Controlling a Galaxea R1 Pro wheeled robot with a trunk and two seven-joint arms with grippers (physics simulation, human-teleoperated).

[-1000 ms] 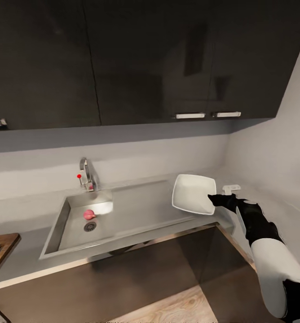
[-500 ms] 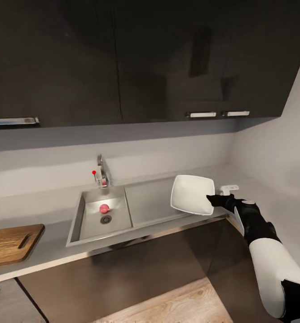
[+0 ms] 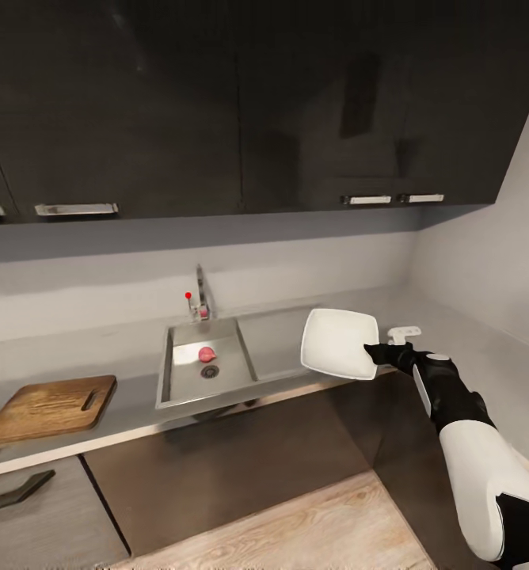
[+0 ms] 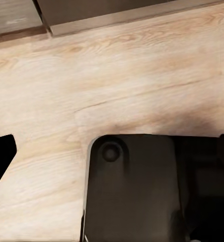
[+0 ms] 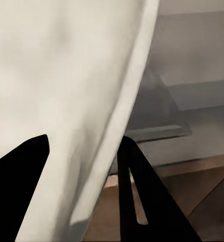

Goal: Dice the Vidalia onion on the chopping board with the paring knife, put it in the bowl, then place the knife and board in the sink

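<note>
White bowl [image 3: 340, 343] empty, gripped by R pincer [image 3: 375, 351], onion [image 3: 207, 353] in sink [image 3: 187, 385].

Right arm [image 3: 462, 419]: extended forward, right gripper [image 3: 373, 351] clamped on bowl [image 3: 338, 342] rim, 2 fingers [image 5: 21, 176] straddling it.

Camera swings left: the sink [image 3: 205, 366] and onion [image 3: 207, 353] now sit nearer mid-frame, and the whole chopping board [image 3: 49, 408] shows on the tabletop [image 3: 130, 396]. The right gripper [image 3: 373, 353] holds the bowl [image 3: 337, 342] slightly closer over the tabletop's front edge.
</note>
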